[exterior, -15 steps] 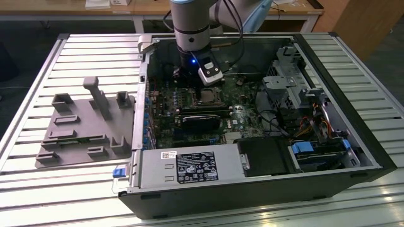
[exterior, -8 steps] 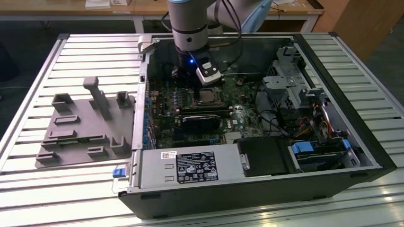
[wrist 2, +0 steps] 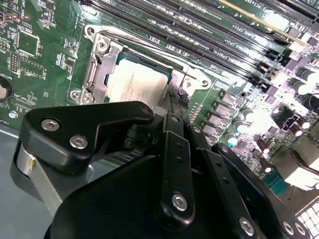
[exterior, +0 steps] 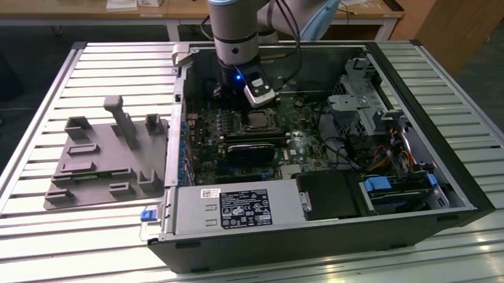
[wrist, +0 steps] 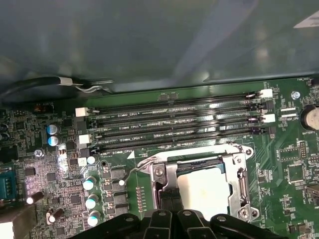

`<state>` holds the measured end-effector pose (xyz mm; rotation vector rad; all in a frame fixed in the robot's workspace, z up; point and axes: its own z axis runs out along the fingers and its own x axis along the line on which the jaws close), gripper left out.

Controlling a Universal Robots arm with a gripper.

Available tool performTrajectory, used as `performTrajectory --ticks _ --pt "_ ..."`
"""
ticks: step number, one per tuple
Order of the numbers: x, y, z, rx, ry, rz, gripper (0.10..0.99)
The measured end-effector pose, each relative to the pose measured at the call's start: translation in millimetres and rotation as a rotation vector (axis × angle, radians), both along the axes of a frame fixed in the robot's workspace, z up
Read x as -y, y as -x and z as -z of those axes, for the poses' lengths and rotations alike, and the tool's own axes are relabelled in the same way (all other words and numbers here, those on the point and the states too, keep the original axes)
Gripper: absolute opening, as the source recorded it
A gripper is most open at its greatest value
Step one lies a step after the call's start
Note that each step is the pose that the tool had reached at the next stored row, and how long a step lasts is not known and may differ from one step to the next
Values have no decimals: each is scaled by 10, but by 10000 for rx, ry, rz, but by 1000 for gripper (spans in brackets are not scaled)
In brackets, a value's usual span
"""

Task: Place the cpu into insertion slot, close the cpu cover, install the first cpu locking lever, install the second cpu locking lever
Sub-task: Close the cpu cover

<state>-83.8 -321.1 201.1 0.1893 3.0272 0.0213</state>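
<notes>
Cpu (wrist: 204,191) seated in insertion slot (exterior: 256,120), cpu cover (wrist: 240,172) down over it — lever step in hand, we judge. Claw (wrist: 170,197) narrow, empty, tips at cover edge beside locking lever (wrist: 135,166) — we'd press slow, keep tips square on wire.

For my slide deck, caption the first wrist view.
Gripper at the metal cover framing the seated chip, beside the memory slots.

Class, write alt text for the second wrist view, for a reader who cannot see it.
The black gripper, shut, looms in the foreground, its tips at the edge of the cpu, which lies framed by the silvery cpu cover. Black memory slots cross the green motherboard beyond.
</notes>
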Motion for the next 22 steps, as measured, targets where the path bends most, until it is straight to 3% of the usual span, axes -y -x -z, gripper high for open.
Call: performTrajectory --ticks 12,22 --pt "1 -3 29 -3 9 -309 102" --pt "1 -58 32 -1 8 -344 102"
